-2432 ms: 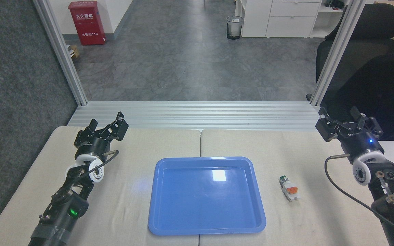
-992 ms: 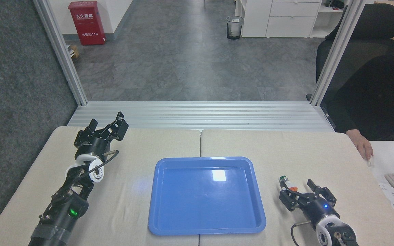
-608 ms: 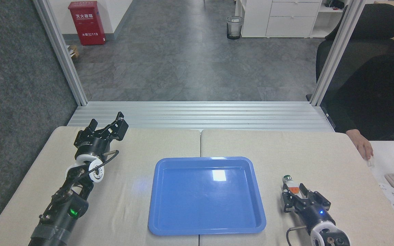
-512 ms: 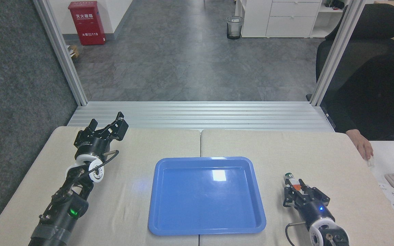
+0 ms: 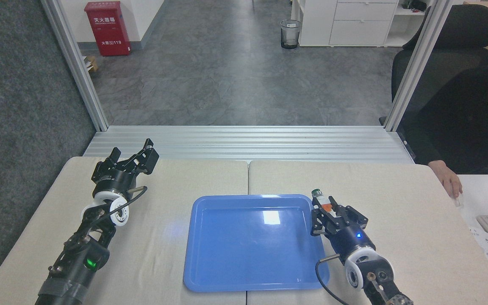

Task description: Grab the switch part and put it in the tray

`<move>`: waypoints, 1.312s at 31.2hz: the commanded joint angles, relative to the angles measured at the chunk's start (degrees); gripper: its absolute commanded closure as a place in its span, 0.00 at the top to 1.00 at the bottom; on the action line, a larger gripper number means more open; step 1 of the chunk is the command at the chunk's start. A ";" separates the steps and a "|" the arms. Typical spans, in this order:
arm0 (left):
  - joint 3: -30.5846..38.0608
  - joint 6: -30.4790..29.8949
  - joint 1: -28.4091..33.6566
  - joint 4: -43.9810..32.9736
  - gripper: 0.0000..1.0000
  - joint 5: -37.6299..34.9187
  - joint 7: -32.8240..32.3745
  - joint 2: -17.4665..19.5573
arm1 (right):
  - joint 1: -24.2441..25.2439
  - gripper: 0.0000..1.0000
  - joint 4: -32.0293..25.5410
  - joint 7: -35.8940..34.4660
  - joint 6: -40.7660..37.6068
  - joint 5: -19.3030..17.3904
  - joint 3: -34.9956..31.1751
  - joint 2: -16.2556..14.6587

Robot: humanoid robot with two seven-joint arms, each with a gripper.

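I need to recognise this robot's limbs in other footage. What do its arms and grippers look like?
Both arms are black, jointed metal with a white ring-shaped wrist collar and a thin black cable looping beside it. The left gripper and right gripper are black, with angular, skeletal fingers. A green light glows low on the left arm; a small blue light shines on the right gripper's base.

The only readable writing sits on the red fire-extinguisher cabinet (image 5: 107, 28), standing on the floor at about eleven o'clock, far beyond the table. Its front carries white Chinese characters across the upper part, reading 灭火器箱, and a second white line lower down that ends in the number 119, preceded by two characters that look like 火警. A small line of print along the cabinet's top edge is too fine to read. No other legible text shows.
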 commanded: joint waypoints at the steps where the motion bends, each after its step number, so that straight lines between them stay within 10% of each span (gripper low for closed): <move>1: 0.00 0.02 0.00 0.00 1.00 0.00 -0.02 0.00 | -1.01 0.00 -9.23 2.37 3.14 3.93 16.49 7.95; 13: 0.00 0.02 0.00 0.00 1.00 0.00 -0.02 0.00 | -1.10 0.00 3.60 6.16 8.33 11.84 15.62 8.13; 15: 0.00 0.02 0.00 0.00 1.00 0.00 -0.02 0.00 | -1.19 0.29 4.22 6.16 9.03 11.84 15.01 8.13; 17: 0.00 0.02 0.00 0.00 1.00 0.00 -0.02 0.00 | -1.27 1.00 4.66 5.90 9.91 11.66 13.61 8.30; 28: 0.00 0.02 0.00 0.00 1.00 0.00 -0.02 0.00 | -13.03 1.00 8.88 3.80 9.65 4.91 -2.21 7.43; 35: 0.00 0.02 0.00 0.00 1.00 0.00 -0.02 0.00 | -20.43 1.00 13.96 -4.55 -2.55 2.61 -4.24 -5.30; 41: 0.00 0.02 -0.09 0.00 1.00 0.00 -0.02 0.00 | -22.90 1.00 20.65 -5.79 -5.03 2.70 -4.42 -9.00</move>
